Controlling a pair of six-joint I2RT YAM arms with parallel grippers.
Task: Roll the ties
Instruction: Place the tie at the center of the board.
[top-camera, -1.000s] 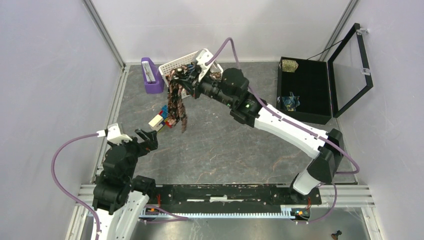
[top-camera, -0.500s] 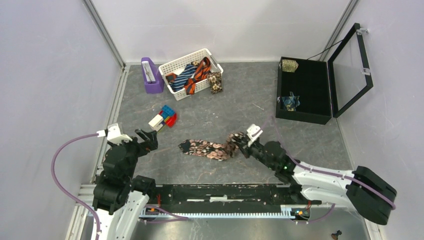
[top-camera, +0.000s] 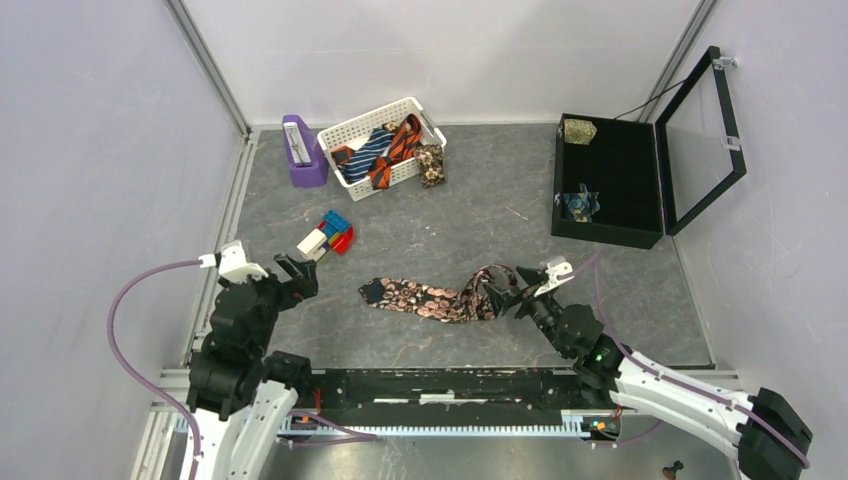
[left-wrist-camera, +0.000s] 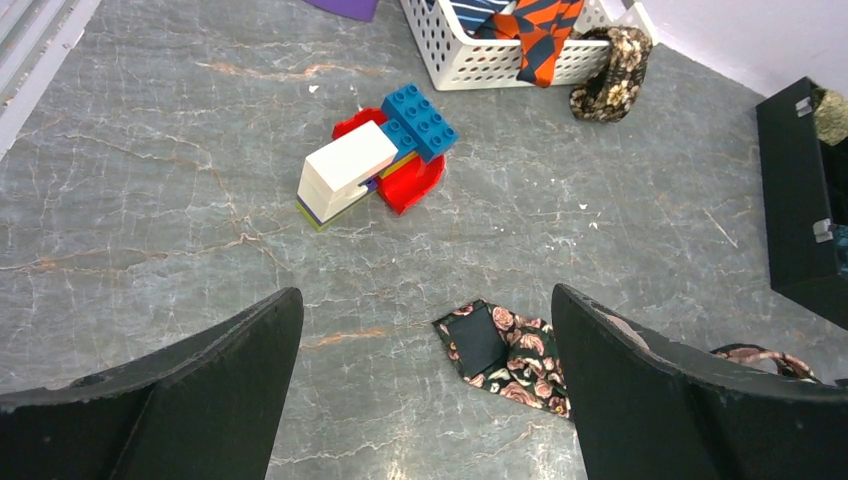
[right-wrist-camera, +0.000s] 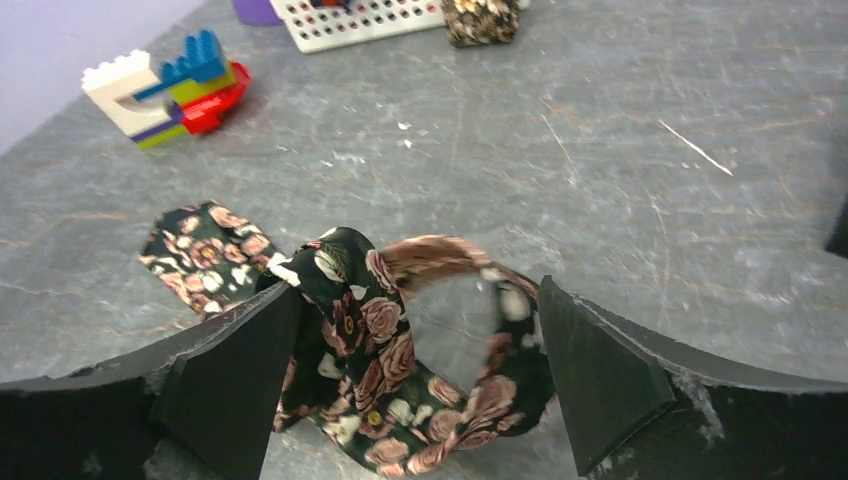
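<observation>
The dark tie with pink roses (top-camera: 430, 300) lies flat across the middle of the table, its right end curled into a loose loop (right-wrist-camera: 380, 340). My right gripper (top-camera: 508, 285) is open low over that loop, one finger on each side (right-wrist-camera: 418, 290), not pinching it. The tie's pointed left tip (left-wrist-camera: 505, 350) shows in the left wrist view. My left gripper (top-camera: 295, 272) hovers open and empty to the left of the tie (left-wrist-camera: 425, 293). A navy-white striped tie (top-camera: 368, 152) and an orange-black striped tie (top-camera: 400, 140) lie in the white basket (top-camera: 345, 130).
A tan floral roll (top-camera: 431, 165) rests against the basket's right side. Red, blue and white toy blocks (top-camera: 325, 237) sit near the left gripper. A purple holder (top-camera: 303, 150) stands at the back left. An open black case (top-camera: 610, 180) at the right holds an olive-gold roll (top-camera: 578, 130) and a teal roll (top-camera: 580, 203).
The right arm carried the floral tie from the basket down to the table's middle, then opened and let it go. The tie's right end shifted rightward into a loop. The left arm barely moved.
</observation>
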